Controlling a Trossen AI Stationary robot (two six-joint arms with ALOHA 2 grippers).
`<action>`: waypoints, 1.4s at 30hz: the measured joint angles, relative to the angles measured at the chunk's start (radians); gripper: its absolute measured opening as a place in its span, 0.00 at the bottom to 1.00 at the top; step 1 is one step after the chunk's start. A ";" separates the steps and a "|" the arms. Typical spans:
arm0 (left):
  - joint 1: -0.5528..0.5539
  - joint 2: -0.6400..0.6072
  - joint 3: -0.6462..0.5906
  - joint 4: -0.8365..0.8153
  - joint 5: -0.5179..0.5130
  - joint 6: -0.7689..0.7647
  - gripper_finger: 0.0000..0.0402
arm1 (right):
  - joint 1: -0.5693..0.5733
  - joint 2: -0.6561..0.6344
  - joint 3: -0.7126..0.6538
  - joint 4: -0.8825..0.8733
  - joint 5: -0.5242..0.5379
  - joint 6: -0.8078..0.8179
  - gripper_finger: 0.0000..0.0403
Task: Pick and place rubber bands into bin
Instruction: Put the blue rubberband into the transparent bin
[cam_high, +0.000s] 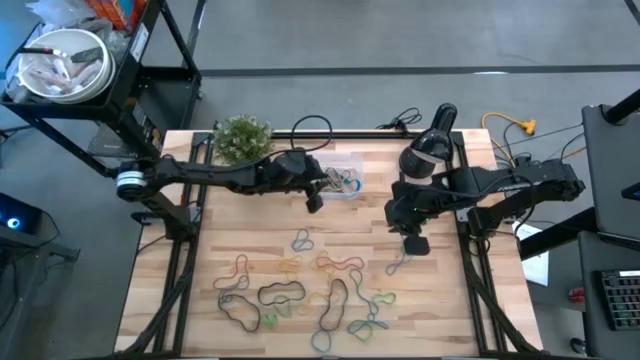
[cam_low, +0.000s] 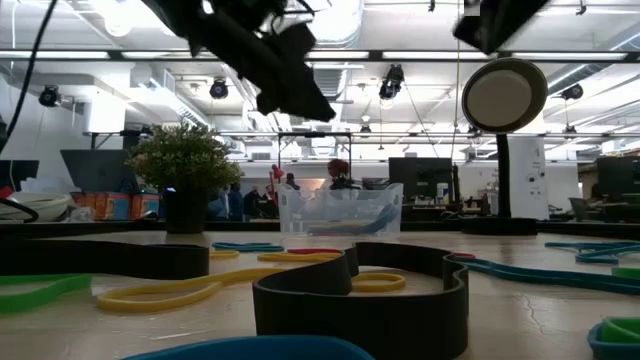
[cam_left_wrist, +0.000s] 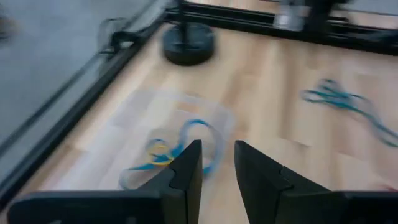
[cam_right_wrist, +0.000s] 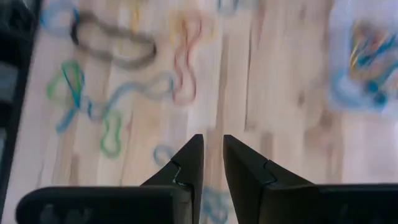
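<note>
The clear bin (cam_high: 345, 182) stands on the table's far middle and holds several blue and yellow rubber bands (cam_left_wrist: 171, 149). It also shows in the low view (cam_low: 340, 210). Many loose rubber bands (cam_high: 300, 290) lie flat on the table's near half. My left gripper (cam_high: 315, 198) hangs over the bin's near left side, open and empty (cam_left_wrist: 217, 162). My right gripper (cam_high: 413, 242) hangs above the wood right of centre, fingers a narrow gap apart and empty (cam_right_wrist: 213, 155). A blue band (cam_high: 398, 265) lies just near of it.
A small potted plant (cam_high: 242, 138) stands at the far left, beside the bin. A black stand with a round head (cam_high: 430, 150) stands at the far right. Black cables run along the far edge. A white bucket (cam_high: 60, 62) sits on a cart off the table's left.
</note>
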 joint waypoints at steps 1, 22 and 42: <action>-0.007 -0.021 -0.004 -0.011 0.024 0.001 0.19 | 0.005 0.000 -0.023 -0.006 -0.011 0.007 0.14; -0.116 -0.375 -0.038 -0.163 0.074 -0.008 0.19 | 0.170 0.006 -0.431 0.232 -0.059 -0.065 0.14; -0.147 -0.385 -0.038 -0.164 0.076 -0.007 0.19 | 0.171 0.006 -0.583 0.380 -0.051 -0.045 0.14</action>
